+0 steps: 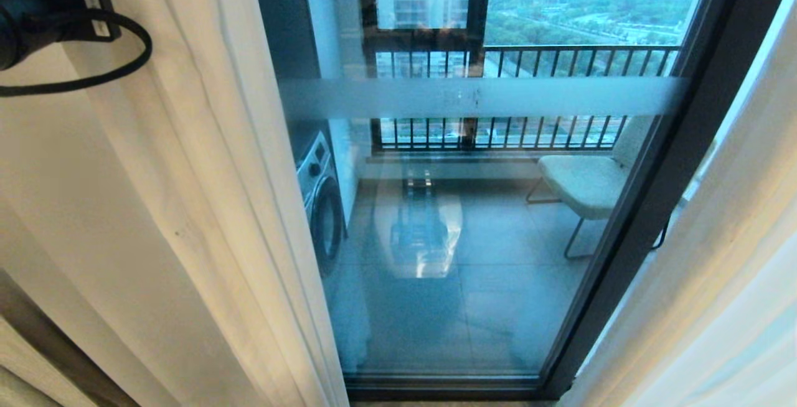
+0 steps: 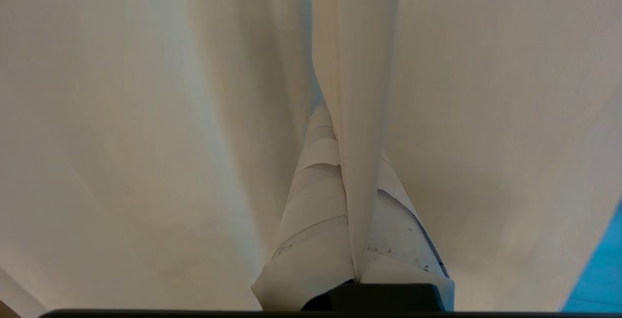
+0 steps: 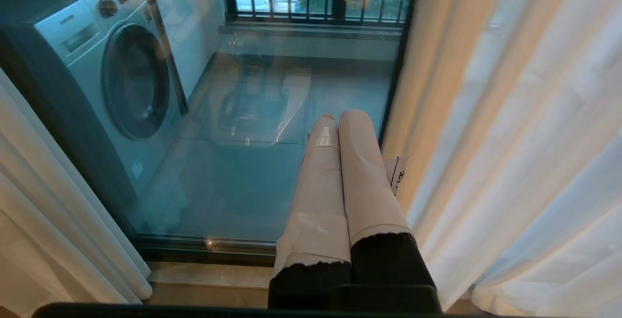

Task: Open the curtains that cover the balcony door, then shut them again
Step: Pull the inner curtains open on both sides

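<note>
Seen through the balcony door (image 3: 272,114), a washing machine (image 3: 112,79) stands behind the glass, while the right gripper (image 3: 340,123), fingers pressed together and empty, hangs before the pane near the curtains (image 3: 510,138) flanking the door.

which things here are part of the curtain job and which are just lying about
Job: curtains, balcony door, left tool shut on a curtain fold.
Just there: washing machine, chair, railing, idle right tool.
</note>
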